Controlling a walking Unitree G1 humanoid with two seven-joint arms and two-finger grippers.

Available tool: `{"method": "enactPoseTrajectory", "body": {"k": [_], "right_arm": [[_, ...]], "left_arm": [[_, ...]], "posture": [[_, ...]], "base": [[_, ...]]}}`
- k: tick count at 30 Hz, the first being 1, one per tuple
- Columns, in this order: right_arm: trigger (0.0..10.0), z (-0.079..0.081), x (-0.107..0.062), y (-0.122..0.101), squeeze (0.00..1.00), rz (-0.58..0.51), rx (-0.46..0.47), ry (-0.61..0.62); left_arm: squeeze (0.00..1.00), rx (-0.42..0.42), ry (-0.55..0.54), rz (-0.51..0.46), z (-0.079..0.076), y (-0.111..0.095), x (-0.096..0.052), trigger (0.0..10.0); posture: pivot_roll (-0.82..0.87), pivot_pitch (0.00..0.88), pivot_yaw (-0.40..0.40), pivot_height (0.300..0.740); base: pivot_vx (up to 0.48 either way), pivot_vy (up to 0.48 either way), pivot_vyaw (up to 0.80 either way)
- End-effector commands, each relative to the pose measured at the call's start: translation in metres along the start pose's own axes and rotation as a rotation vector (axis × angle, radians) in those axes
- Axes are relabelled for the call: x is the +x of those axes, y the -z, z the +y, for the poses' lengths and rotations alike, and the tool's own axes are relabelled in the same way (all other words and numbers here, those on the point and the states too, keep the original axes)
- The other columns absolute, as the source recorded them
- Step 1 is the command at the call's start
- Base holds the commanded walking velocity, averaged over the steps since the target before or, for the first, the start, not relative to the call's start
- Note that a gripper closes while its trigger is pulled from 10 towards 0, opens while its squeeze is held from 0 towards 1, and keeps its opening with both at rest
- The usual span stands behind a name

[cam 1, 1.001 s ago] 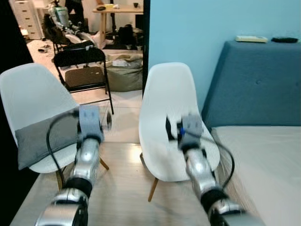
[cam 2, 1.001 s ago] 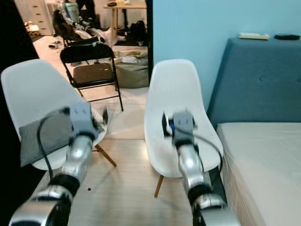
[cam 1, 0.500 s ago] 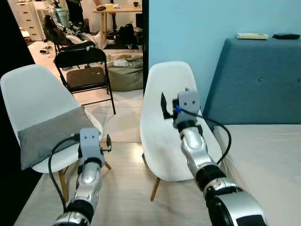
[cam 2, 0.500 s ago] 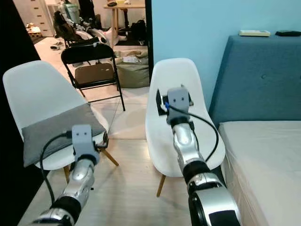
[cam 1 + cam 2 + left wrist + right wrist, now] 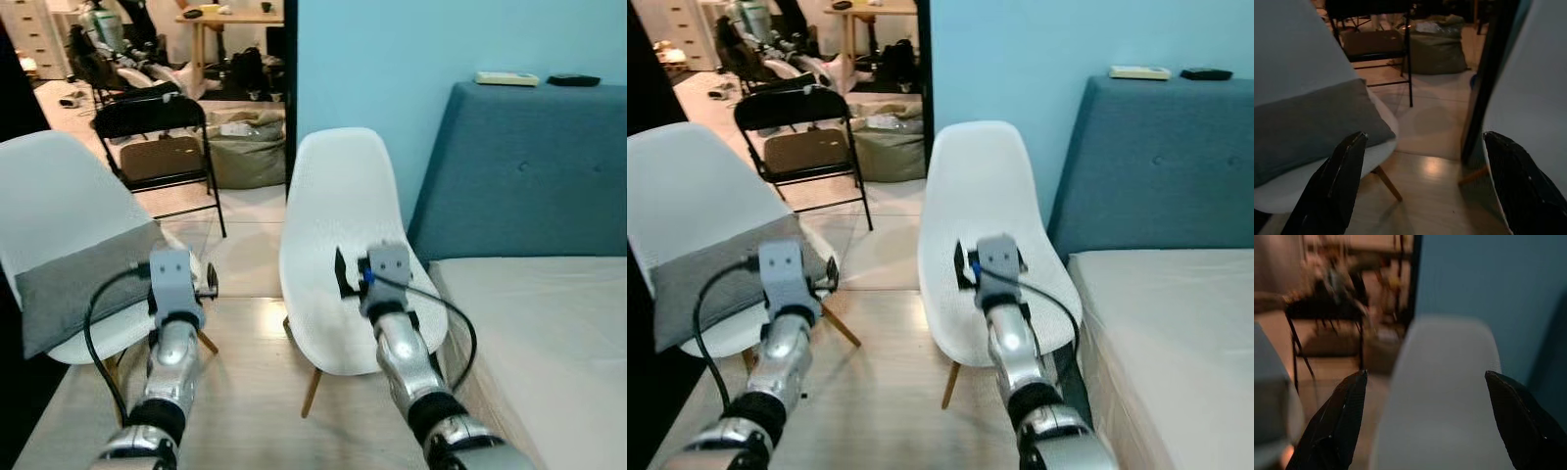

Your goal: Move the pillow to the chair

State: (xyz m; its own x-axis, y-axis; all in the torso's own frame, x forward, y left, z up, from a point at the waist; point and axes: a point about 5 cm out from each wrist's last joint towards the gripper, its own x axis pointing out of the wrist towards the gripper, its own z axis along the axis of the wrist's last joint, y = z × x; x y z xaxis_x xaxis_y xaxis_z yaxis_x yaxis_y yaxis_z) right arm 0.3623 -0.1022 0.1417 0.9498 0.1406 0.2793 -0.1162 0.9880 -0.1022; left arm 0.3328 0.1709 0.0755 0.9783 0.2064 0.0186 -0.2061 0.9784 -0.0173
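Left claw lowered, right claw about level; both open, empty; pillow (image 5: 73,284) on chair (image 5: 49,196)

The white chair beneath the grey pillow (image 5: 83,284) runs off the head view's left edge. The right wrist view is blurred; the black folding chair (image 5: 1327,313) there is a smear. Two small items (image 5: 534,79) atop the blue headboard (image 5: 529,176) are too small to identify.
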Motion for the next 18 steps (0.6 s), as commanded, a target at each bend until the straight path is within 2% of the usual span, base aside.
{"method": "enactPoseTrajectory", "body": {"k": [1, 5, 10, 12, 15, 18], "right_arm": [[10.0, 0.000, 0.002, -0.001, 0.00, 0.015, 0.026, 0.006], [10.0, 0.007, -0.010, 0.015, 0.00, 0.074, 0.019, -0.029], [10.0, 0.011, -0.020, 0.025, 0.00, 0.113, 0.050, -0.026], [10.0, 0.008, -0.018, 0.024, 0.00, 0.116, 0.063, 0.002], [10.0, -0.005, 0.001, 0.011, 0.00, 0.107, 0.022, 0.047], [10.0, -0.002, 0.008, 0.004, 0.00, 0.092, 0.004, 0.003]], "left_arm": [[0.00, 0.017, 0.024, -0.019, -0.006, -0.006, 0.004, 10.0], [0.00, 0.044, -0.011, -0.002, 0.002, -0.013, 0.016, 10.0], [0.00, 0.040, -0.011, -0.020, 0.005, -0.017, 0.017, 10.0], [0.00, 0.036, -0.002, -0.035, 0.005, -0.014, 0.011, 10.0], [0.00, 0.056, 0.051, -0.029, -0.004, -0.004, 0.001, 10.0], [0.00, 0.065, 0.070, -0.024, -0.007, -0.003, 0.000, 10.0]], "posture": [[0.07, 0.000, -0.027, 0.740], [0.08, 0.000, -0.037, 0.740], [0.08, 0.000, -0.028, 0.740], [0.06, 0.000, -0.008, 0.740], [0.06, 0.000, -0.001, 0.740], [0.07, 0.000, 0.001, 0.740]], "base": [[0.000, 0.000, 0.00], [0.000, 0.000, 0.00], [0.000, 0.000, 0.00], [0.000, 0.000, 0.00], [0.000, 0.000, 0.00], [0.000, 0.000, 0.00]]}}
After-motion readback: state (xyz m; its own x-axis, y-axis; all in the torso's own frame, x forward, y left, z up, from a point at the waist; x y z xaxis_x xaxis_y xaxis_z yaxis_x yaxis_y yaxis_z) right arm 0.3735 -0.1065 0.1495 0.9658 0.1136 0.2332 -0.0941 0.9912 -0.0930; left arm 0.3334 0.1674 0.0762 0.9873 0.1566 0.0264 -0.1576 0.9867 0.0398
